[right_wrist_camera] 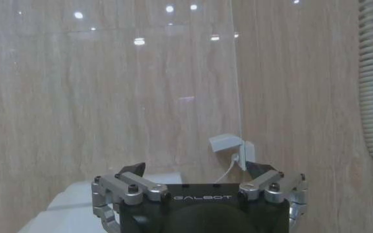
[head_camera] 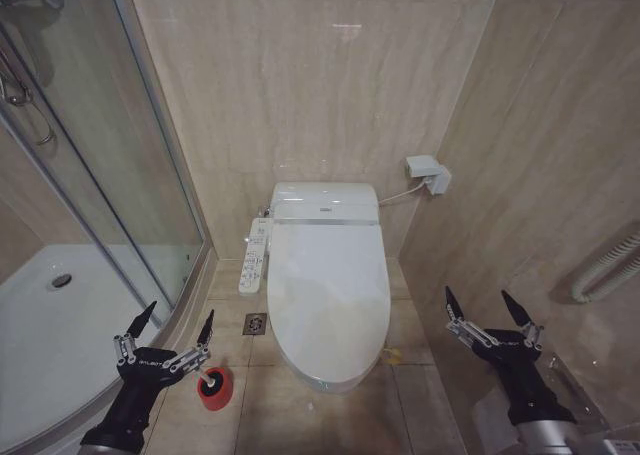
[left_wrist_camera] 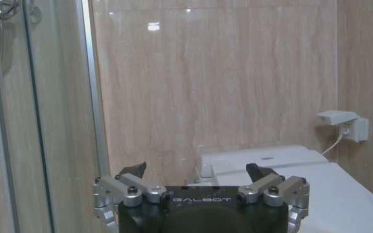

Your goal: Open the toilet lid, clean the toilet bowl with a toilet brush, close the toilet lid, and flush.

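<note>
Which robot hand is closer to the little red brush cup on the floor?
Left. The left gripper hangs open right beside the short red cylindrical holder cup; the right gripper is open to the right of the glossy white toilet lid.

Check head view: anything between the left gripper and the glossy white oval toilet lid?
Head view: the short red holder cup sits on beige floor tile between the left gripper and the toilet lid, close beside the gripper.

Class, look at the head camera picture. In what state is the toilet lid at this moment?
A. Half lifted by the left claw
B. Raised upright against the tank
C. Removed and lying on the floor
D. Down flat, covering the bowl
D: the toilet lid lies flat and closed, while the left claw and right claw hang open on either side, touching nothing.
</note>
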